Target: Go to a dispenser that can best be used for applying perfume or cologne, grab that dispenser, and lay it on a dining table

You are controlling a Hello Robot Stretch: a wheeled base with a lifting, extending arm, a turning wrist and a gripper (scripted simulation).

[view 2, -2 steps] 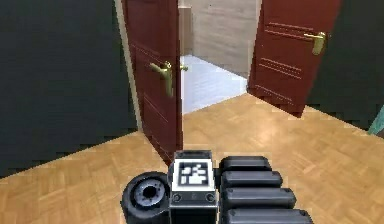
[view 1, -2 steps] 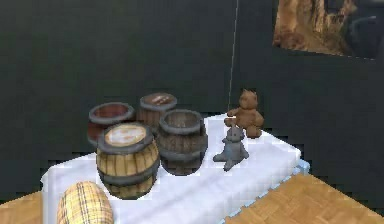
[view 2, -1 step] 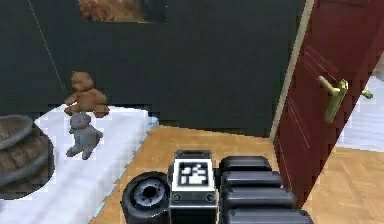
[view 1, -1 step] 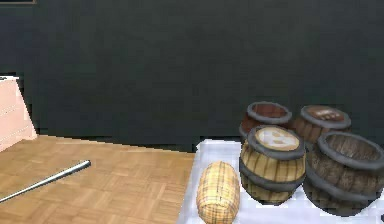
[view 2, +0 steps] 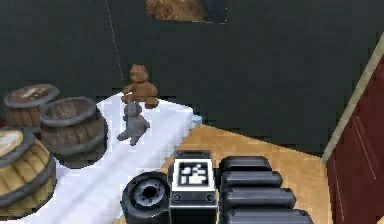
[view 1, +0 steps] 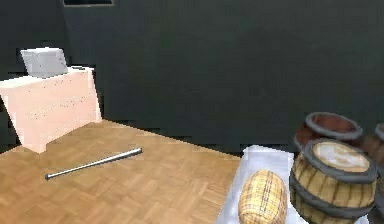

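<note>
Where the dispenser is I cannot tell: a small grey object (view 2: 133, 124) stands on a white surface (view 2: 172, 122) just before a teddy bear (view 2: 141, 85), barrels (view 2: 70, 125) alongside, the gripper (view 2: 150, 197) nearer, whether it holds anything unclear, a bat (view 1: 95, 163) on the floor (view 1: 150, 185).

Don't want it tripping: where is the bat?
The bat lies on the wooden floor at the forward view's lower left, near the pink box.

Pale pink box (view 1: 50, 108), grey rod (view 1: 95, 163), tan barrels (view 1: 335, 182) with dark bands, yellow checked cushion (view 1: 263, 198), brown teddy bear (view 2: 140, 86).
</note>
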